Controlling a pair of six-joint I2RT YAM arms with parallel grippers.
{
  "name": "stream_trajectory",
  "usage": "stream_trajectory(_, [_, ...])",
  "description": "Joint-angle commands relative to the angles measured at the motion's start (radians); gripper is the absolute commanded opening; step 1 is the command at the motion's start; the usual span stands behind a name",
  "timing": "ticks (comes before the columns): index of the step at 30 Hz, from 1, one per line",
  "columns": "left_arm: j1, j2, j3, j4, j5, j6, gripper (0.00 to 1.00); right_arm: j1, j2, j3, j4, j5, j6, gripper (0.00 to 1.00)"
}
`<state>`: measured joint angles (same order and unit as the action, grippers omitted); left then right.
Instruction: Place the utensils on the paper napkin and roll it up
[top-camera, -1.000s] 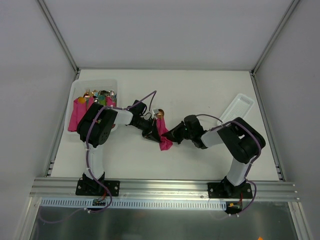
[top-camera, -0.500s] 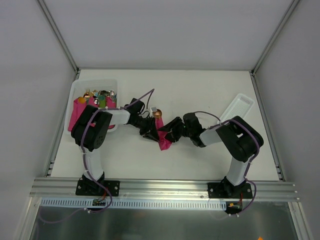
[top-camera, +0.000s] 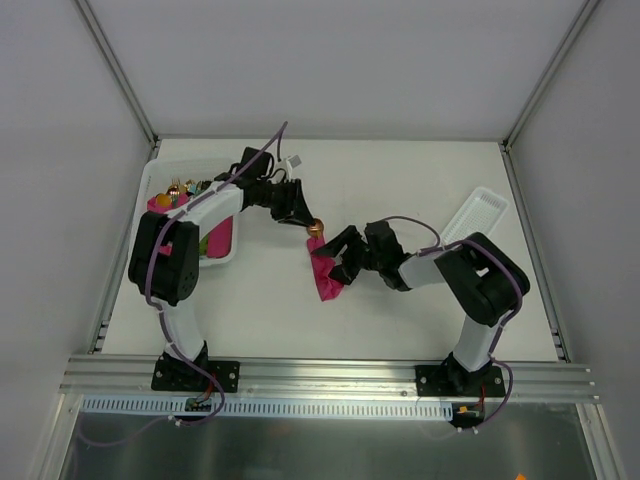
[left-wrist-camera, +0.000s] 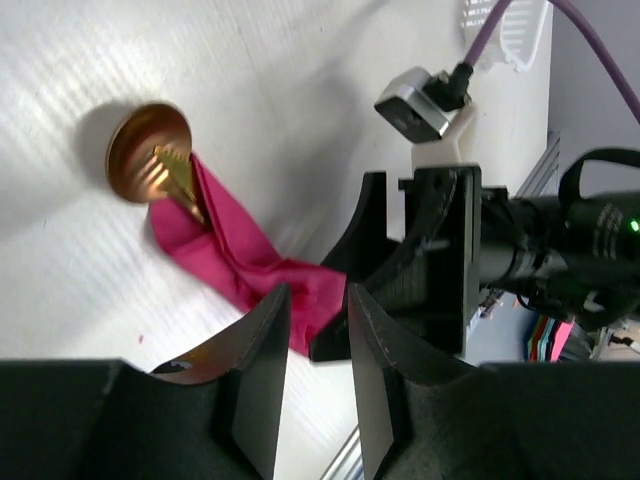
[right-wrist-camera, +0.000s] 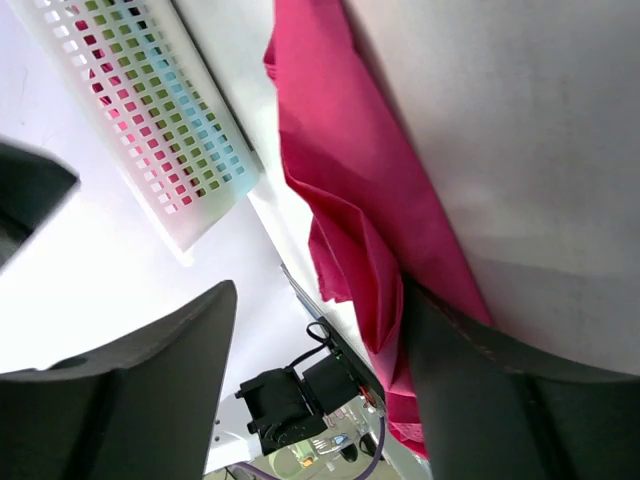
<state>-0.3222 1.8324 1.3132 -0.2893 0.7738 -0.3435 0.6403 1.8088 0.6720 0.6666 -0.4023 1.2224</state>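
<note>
Starting at the far left of the counter (top-camera: 400, 170), a white plastic bin (top-camera: 195, 164) holds pink napkin bundles (top-camera: 215, 240), with gold, silver and green cutlery tips (top-camera: 185, 187) poking out at its far end. Over on the right, a white perforated tray (top-camera: 478, 215) lies flat on the counter; the right wrist view catches the left bin's grid of holes (right-wrist-camera: 150, 120).

Mid-counter lies the paper napkin (top-camera: 324, 272), rolled into a crumpled magenta tube. The utensils (top-camera: 316, 228) stick out of its far end, and the left wrist view shows a round gold spoon bowl with fork tines across it (left-wrist-camera: 150, 152).

The left tool (top-camera: 300, 215) hangs just beyond that spoon bowl, its fingers a narrow gap apart and gripping nothing. The right tool (top-camera: 338, 258) sits at the roll's right side with its fingers spread wide. Up close, the napkin (right-wrist-camera: 350, 190) lies against one finger, unclamped.
</note>
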Motion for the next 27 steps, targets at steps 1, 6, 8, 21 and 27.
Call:
stream_trajectory(1, [-0.058, 0.093, 0.095, -0.051, -0.008, 0.008, 0.3, 0.013, -0.009, -0.008, -0.182, 0.034, -0.08, 0.74])
stream_trajectory(6, [-0.118, 0.195, 0.144, -0.051, 0.004, -0.015, 0.25, 0.013, -0.037, 0.009, -0.234, 0.049, -0.116, 0.75])
stream_trajectory(8, [-0.144, 0.217, 0.156, -0.051, -0.001, -0.012, 0.25, 0.013, -0.042, 0.012, -0.239, 0.049, -0.12, 0.75])
stream_trajectory(21, [-0.179, 0.257, 0.141, -0.172, -0.007, 0.072, 0.18, 0.015, -0.052, 0.008, -0.245, 0.054, -0.138, 0.75])
stream_trajectory(27, [-0.176, 0.222, 0.095, -0.24, 0.027, 0.124, 0.07, 0.013, -0.057, 0.003, -0.243, 0.054, -0.138, 0.75])
